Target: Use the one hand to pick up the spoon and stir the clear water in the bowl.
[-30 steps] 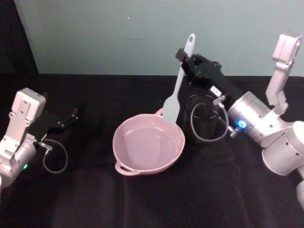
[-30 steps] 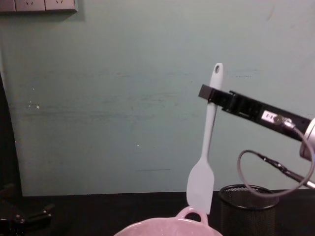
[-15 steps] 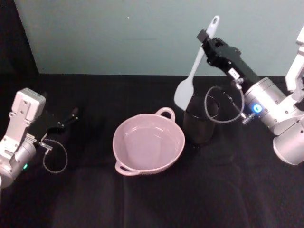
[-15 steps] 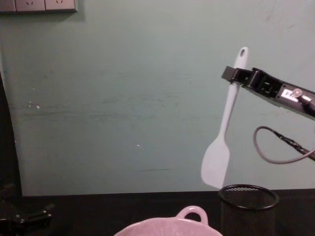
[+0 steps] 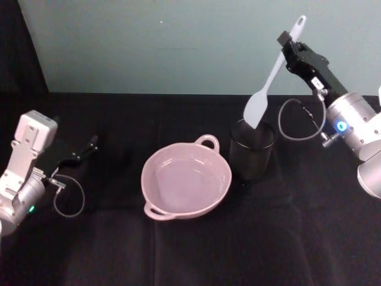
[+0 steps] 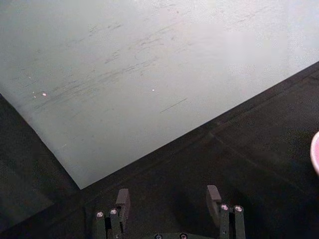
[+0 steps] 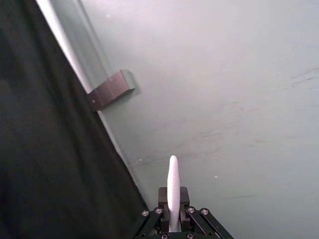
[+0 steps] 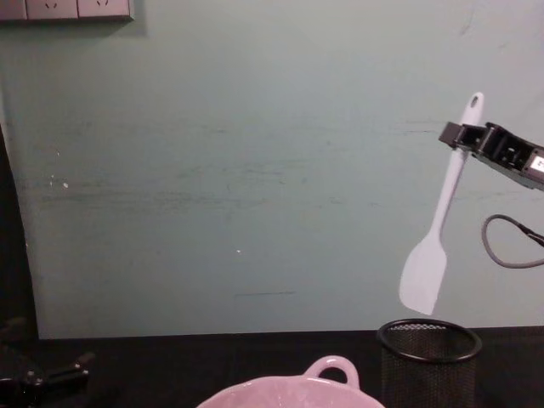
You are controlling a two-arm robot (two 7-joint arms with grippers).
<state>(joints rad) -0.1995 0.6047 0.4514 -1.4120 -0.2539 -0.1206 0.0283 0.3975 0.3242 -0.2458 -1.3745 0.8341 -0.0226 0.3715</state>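
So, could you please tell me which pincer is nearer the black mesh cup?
The right. The right pincer hangs above the mesh cup, holding the spoon over it; the left pincer sits low beyond the bowl, far left.

You are looking at a white spoon (image 5: 256, 109) standing out against a pale teal wall (image 5: 149, 47) that is showing faint darker streaks. The right pincer (image 5: 285, 42) is showing black with a small white label, and its wrist (image 5: 352, 118) is gleaming silver and glowing with a small blue light. The bowl (image 5: 186, 179) is shining a glossy pale pink. Just right of it, the cup (image 5: 252, 150) is showing black wire mesh. The surface (image 5: 178, 250) is lying plain black throughout. On the left, the left pincer (image 5: 90, 144) is showing black too, its arm casing (image 5: 33, 140) is showing white, and a tiny green light (image 5: 31, 208) is glowing.
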